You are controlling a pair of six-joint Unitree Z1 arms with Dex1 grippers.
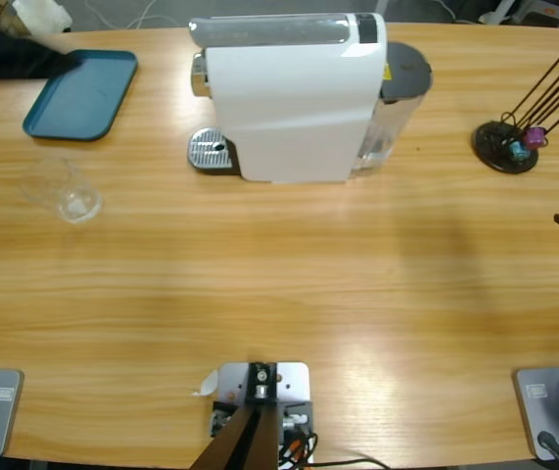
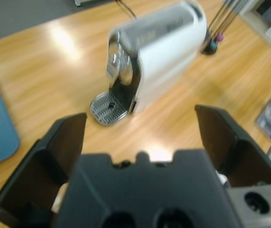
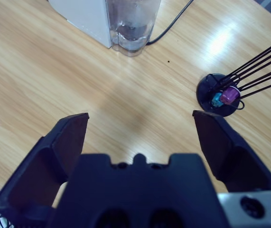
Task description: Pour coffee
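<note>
at the far left of the wooden table (image 1: 279, 294) lies a teal tray (image 1: 81, 94), and just near of it stands a clear glass cup (image 1: 67, 193), well apart from everything else; no dark liquid can be made out in it. right of the cup, at the far middle, sits a white capsule coffee machine (image 1: 294, 98) with its metal drip grate (image 1: 209, 152) on its left side and a clear water tank (image 1: 389, 127) with a grey lid at its right end. a black cord (image 3: 171, 26) runs off from behind the tank. far right stands a black wire capsule rack (image 1: 506, 145) holding a teal capsule (image 1: 520, 152) and a purple capsule (image 1: 535, 137). the left gripper (image 2: 140, 126) hangs above the table with jaws spread wide and nothing between them, facing the spout (image 2: 115, 64) and grate. the right gripper (image 3: 140, 123) is likewise spread and unloaded over bare wood between tank and rack.
</note>
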